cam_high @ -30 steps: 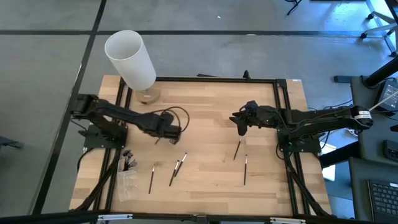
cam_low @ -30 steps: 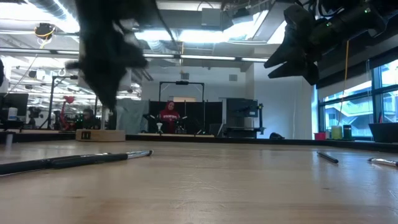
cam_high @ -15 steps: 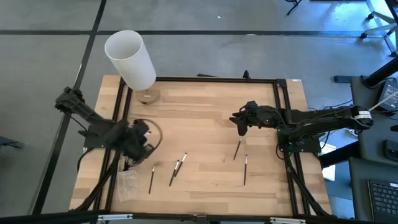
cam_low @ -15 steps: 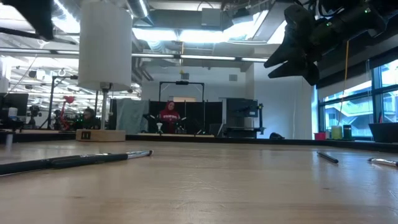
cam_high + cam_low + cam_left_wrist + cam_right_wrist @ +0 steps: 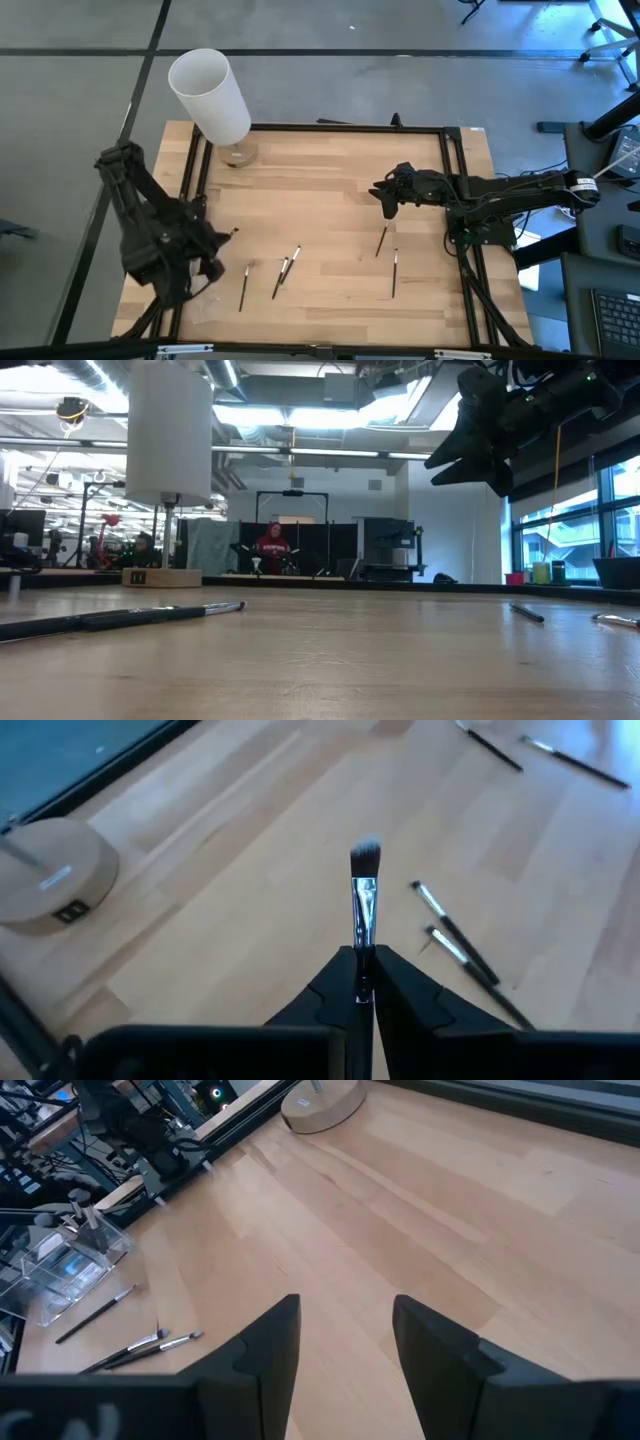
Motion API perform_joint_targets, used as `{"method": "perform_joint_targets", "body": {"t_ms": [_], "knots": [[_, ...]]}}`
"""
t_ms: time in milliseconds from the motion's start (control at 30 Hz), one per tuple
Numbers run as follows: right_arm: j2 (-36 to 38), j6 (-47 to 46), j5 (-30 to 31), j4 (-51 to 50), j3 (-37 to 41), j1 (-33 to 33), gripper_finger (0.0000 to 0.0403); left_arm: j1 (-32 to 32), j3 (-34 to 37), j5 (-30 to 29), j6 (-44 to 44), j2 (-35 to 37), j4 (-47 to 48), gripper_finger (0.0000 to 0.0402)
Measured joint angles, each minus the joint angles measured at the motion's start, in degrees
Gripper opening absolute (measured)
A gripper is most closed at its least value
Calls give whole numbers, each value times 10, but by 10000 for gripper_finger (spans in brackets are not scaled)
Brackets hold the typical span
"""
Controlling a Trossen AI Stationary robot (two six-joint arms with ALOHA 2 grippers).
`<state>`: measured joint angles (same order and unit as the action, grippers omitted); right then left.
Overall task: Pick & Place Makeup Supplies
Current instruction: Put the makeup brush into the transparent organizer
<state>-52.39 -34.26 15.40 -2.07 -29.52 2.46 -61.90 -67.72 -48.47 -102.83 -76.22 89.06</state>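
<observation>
Lower left of the high view: left gripper [image 5: 364,988] clamped on a brush [image 5: 364,900], bristles forward, above the clear organizer [image 5: 70,1265] at the table [image 5: 330,170] edge. Best to tilt the tip down over a compartment and release only once inside. Mid-frame: loose brushes [image 5: 285,270] flat on the wood. Farther right: right gripper [image 5: 386,195] hovering, jaws wide, holding nothing.
</observation>
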Motion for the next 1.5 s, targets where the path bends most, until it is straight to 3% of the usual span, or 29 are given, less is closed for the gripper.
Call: {"method": "perform_joint_targets", "body": {"t_ms": [267, 600, 833, 1100, 1367, 1500], "knots": [[0, -1, 0, 0, 0, 0, 162, -55, 0, 64, 13, -81, 9, 26], [0, -12, 0, 0, 0, 0, 162, -88, 0, 57, -34, -134, 9, 27], [0, -13, 0, 0, 0, 0, 162, -92, 0, 86, -6, -161, 9, 27], [-5, -18, 0, 10, 0, 0, 162, -80, 0, 64, -16, -157, 9, 27], [-48, -17, -9, 45, 0, 0, 162, -60, -27, 140, -101, -142, 5, 27], [-55, -13, -29, 57, 0, 0, 162, -72, -22, 125, -127, -142, -29, 27]]}}
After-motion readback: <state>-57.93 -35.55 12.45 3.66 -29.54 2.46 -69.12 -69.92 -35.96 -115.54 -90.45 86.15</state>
